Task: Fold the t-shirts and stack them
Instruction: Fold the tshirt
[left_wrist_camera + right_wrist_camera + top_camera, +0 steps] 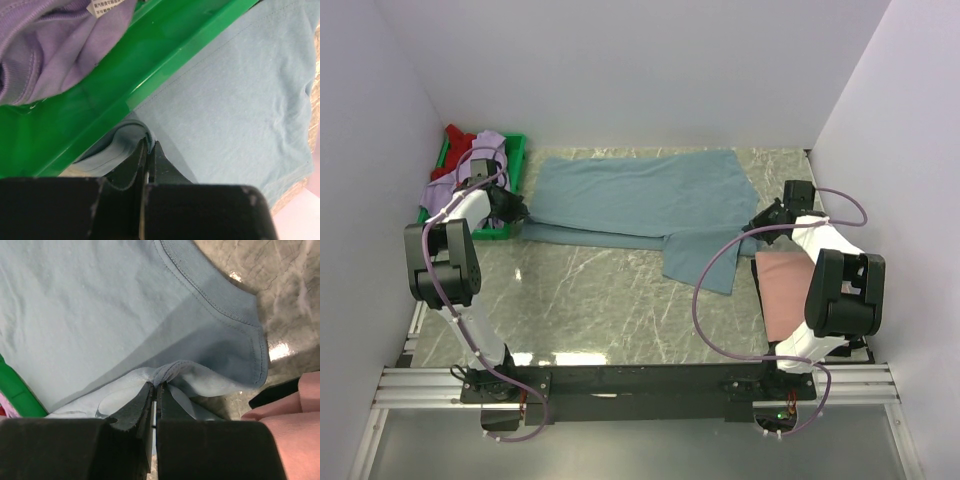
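The grey-blue t-shirt (640, 200) lies spread across the far half of the table, one part hanging toward the middle. My left gripper (517, 212) is shut on its left edge (131, 131) beside the green tray. My right gripper (757, 224) is shut on a bunched hem at its right edge (172, 371). A folded salmon pink t-shirt (785, 293) lies at the right, under my right arm, and shows in the right wrist view (295, 425). The lavender t-shirt (460, 180) and red t-shirt (456, 140) sit in the tray; the lavender one fills the left wrist view's top left (55, 45).
The green plastic tray (516, 150) stands at the far left against the wall, its rim close to my left gripper (165, 65). White walls close in the table on three sides. Marble tabletop (600, 310) shows in the near middle.
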